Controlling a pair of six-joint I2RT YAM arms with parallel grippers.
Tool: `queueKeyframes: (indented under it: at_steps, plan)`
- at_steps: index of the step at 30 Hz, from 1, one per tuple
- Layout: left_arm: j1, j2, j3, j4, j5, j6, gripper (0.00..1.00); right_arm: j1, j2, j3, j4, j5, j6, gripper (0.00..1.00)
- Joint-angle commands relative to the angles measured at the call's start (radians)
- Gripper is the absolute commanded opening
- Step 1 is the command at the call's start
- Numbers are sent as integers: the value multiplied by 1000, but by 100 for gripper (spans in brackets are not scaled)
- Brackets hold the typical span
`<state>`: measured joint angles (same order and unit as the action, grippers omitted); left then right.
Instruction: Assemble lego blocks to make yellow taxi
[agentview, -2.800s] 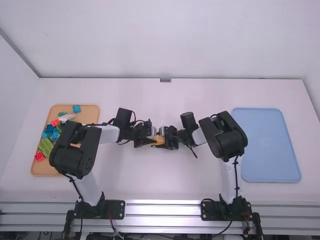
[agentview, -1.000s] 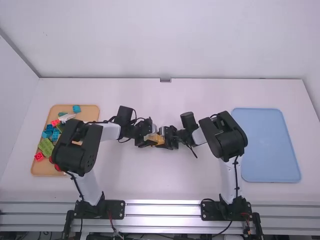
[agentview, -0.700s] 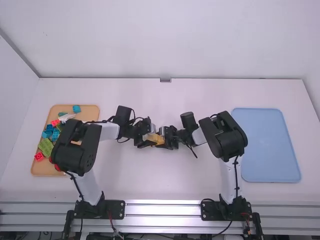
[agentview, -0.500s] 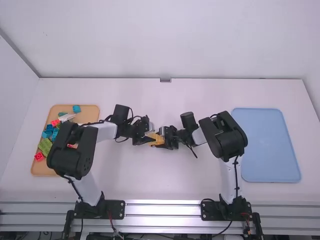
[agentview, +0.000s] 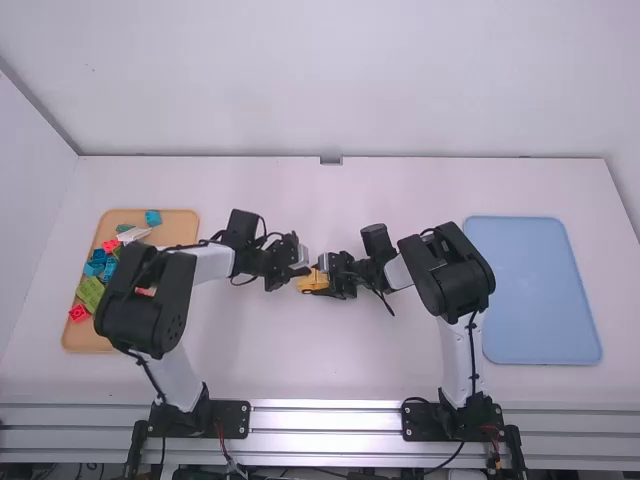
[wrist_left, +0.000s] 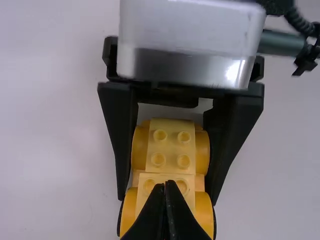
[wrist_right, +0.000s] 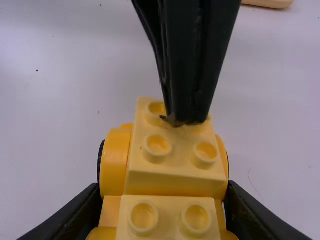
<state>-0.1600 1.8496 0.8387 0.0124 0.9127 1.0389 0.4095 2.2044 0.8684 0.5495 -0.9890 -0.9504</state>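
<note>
In the high view, my left gripper (agentview: 300, 271) stands mid-table at the left side of the yellow car assembly (agentview: 312, 282); my right gripper (agentview: 328, 276) is at its right side. Seen from the left wrist, the left gripper (wrist_left: 168, 184) has its two fingers together over the studs at one end of the car (wrist_left: 171, 145). The right wrist view has my right gripper (wrist_right: 164, 200) shut around the car's sides, with the stepped, studded yellow blocks (wrist_right: 175, 175) facing up between its fingers. The shut left fingertips meet or hover over the far studs; contact is unclear.
An orange tray (agentview: 180, 228) at the left holds several loose blocks: red (agentview: 79, 313), green (agentview: 91, 292) and blue (agentview: 153, 217). A blue tray (agentview: 535, 290) lies at the right, beyond the right arm.
The left gripper has drawn back a little to the left, uncovering more of the yellow car. My right arm has kept still, holding it.
</note>
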Motion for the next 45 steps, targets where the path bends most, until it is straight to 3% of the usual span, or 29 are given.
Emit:
queueKeyframes:
  at_steps: [1, 8, 18, 22, 27, 28, 29, 30, 31, 33, 36, 37, 42, 45]
  plan:
    - [1, 42, 6, 3, -6, 5, 2, 4, 14, 3, -11, 44, -19, 40]
    - [-32, 96, 29, -69, -36, 129, 2, 4, 14, 3, -8, 44, -19, 39]
    - [-34, 92, 41, -67, -109, 133, 2, 3, 14, 3, -8, 44, -19, 40]
    - [-6, 20, 72, -101, -100, 113, 2, -4, 14, 3, -9, 44, -19, 40]
    - [69, -126, 163, -267, 1, 110, 2, -12, 14, 3, -11, 47, -19, 41]
    - [91, -155, 179, -299, 16, 110, 9, -11, 14, 3, -11, 47, -19, 40]
    - [126, -200, 194, -331, 22, 100, 69, -11, 14, 3, -11, 47, -19, 43]
    - [126, -200, 194, -331, 22, 100, 69, -11, 14, 3, -11, 47, -19, 43]
    - [149, -224, 196, -334, 17, 66, 99, -11, 14, 3, -11, 47, -19, 49]
    - [185, -247, 195, -331, 13, -11, 99, -11, 14, 3, -8, 47, -19, 58]
    - [241, -249, 195, -327, 10, -127, 99, -11, 12, 3, -4, 43, -19, 95]
    - [262, -249, 195, -325, 11, -150, 99, -13, 11, 3, -3, 44, -10, 99]
    - [355, -249, 195, -256, 10, -331, 99, -28, -31, 3, -9, 47, 123, 98]
    - [425, -249, 196, -175, -43, -515, 99, -48, -115, 3, -96, 48, 149, 99]
